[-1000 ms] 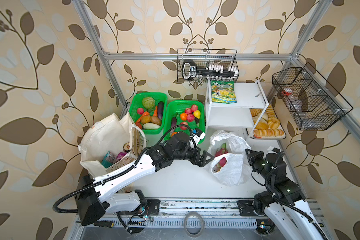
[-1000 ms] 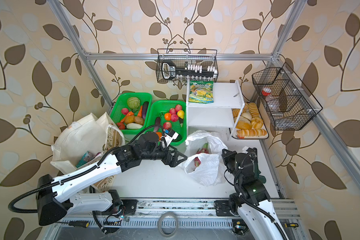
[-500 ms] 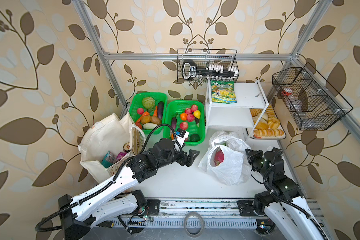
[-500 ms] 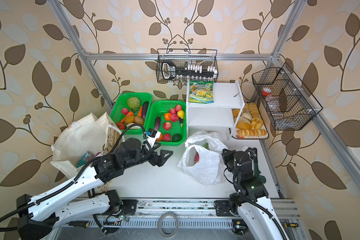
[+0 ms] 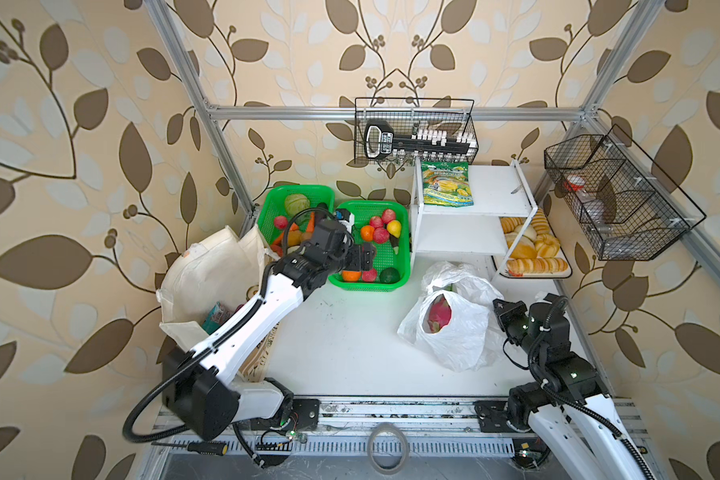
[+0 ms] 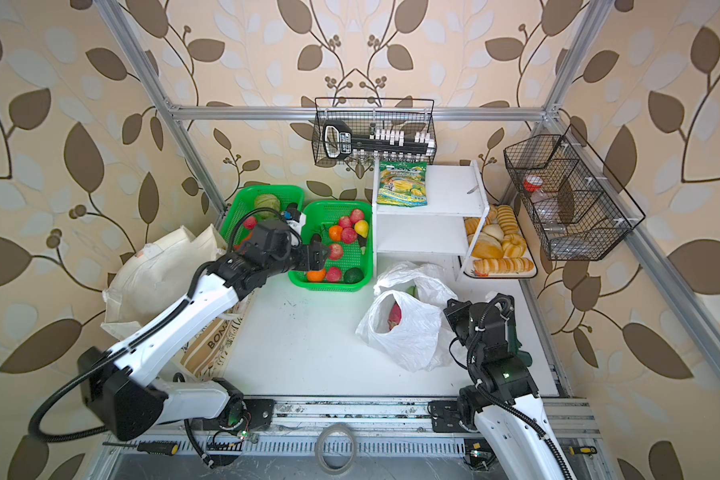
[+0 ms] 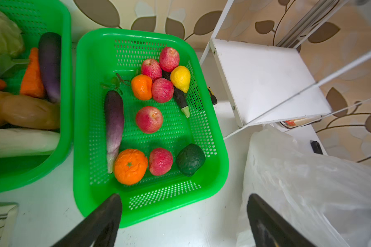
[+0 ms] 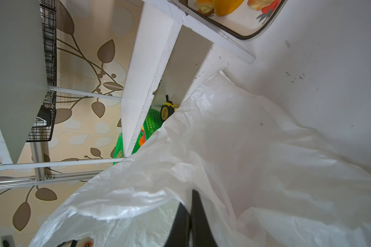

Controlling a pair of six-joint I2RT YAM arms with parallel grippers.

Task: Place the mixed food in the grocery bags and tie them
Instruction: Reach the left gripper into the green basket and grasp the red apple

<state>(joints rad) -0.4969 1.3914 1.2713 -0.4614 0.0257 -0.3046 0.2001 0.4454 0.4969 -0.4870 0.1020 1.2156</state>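
Left gripper (image 7: 183, 197) gapes wide and empty over the green basket (image 7: 150, 211) — red apple (image 7: 160, 161) straight ahead inside; right gripper (image 8: 191, 220), closed, pinches the plastic carrier bag (image 8: 234, 149).

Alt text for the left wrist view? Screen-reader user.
The open left gripper hovers at the rim of a green mesh basket holding red apples, two oranges, a purple eggplant and a yellow pear-shaped fruit. A white plastic bag lies beside the basket.
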